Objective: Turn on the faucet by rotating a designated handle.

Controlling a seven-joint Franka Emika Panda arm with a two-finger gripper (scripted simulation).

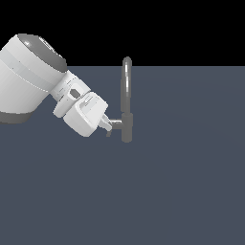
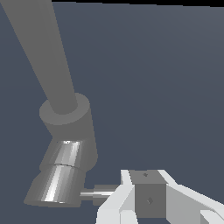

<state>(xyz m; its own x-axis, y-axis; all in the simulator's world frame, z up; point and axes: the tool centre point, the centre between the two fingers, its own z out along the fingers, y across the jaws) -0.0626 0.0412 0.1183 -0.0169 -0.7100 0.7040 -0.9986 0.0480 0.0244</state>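
Exterior view first: the faucet [image 1: 126, 103] stands upright on the flat blue-grey worktop [image 1: 167, 191], near the middle of the scene, its slim arched spout rising from a thicker cylindrical base. A short stub juts from that base toward the exterior view's left, and the white arm reaches in from that side, its hand [image 1: 108, 127] right at the stub's end — at the handle [image 1: 115, 124].

Wrist view: the faucet [image 2: 65, 127] takes up the left part of the frame, base and shiny stub close up. The thin handle [image 2: 97, 193] runs from the stub to the hand's fingers [image 2: 148, 197], seemingly touching them — whether they clamp it I cannot tell.
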